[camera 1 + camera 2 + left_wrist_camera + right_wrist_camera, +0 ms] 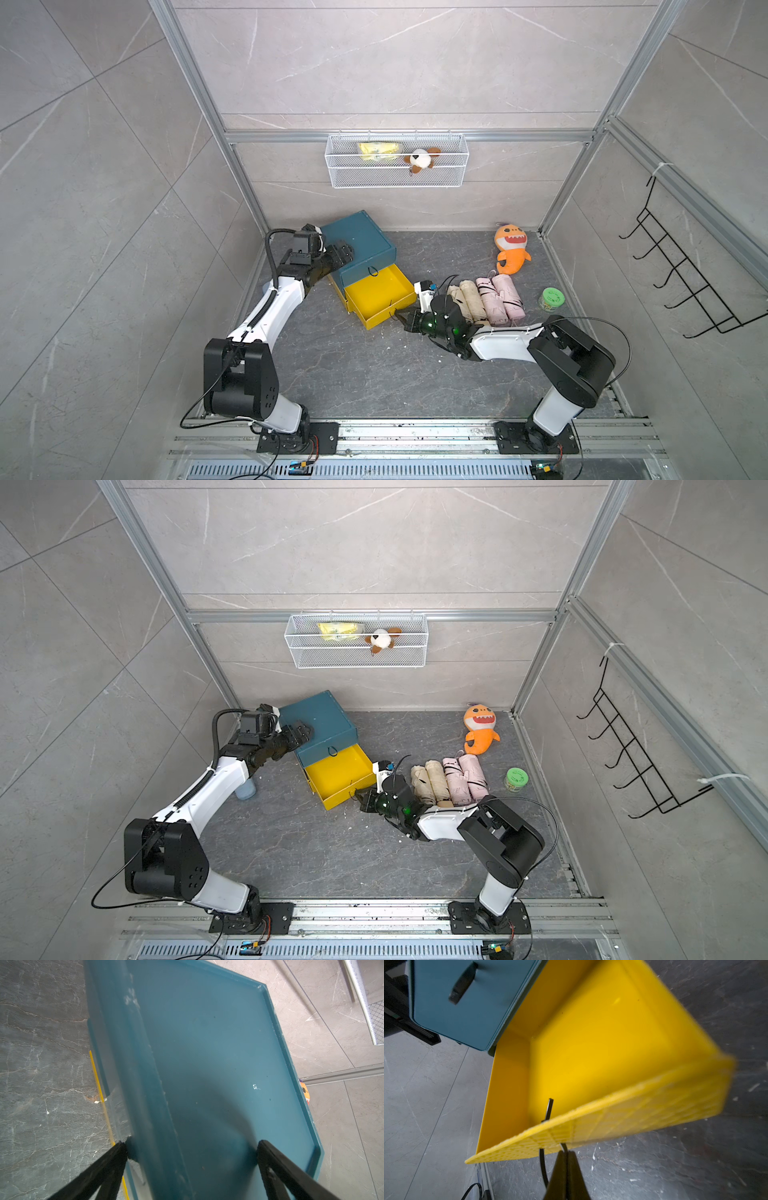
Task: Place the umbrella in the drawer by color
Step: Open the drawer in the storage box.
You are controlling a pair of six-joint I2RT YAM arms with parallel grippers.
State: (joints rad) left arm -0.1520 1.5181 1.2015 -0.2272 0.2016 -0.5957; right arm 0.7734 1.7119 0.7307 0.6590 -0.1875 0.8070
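Note:
Two beige folded umbrellas (465, 300) and two pink ones (500, 298) lie side by side on the floor, right of my right gripper. The teal cabinet (361, 237) has its yellow drawer (386, 318) pulled out and empty. My right gripper (566, 1153) is shut on the drawer's black loop handle (542, 1165) at the front wall (633, 1118). In both top views it sits at the drawer's front corner (358, 796). My left gripper (192, 1147) is open, its fingers spread over the cabinet's top (207, 1043) near its left edge (345, 251).
An orange shark plush (511, 253) lies by the back wall. A green-lidded jar (552, 299) stands right of the umbrellas. A white wire basket (397, 178) hangs on the back wall. A black hook rack (685, 282) is on the right wall. A pale bottle (246, 789) stands under my left arm.

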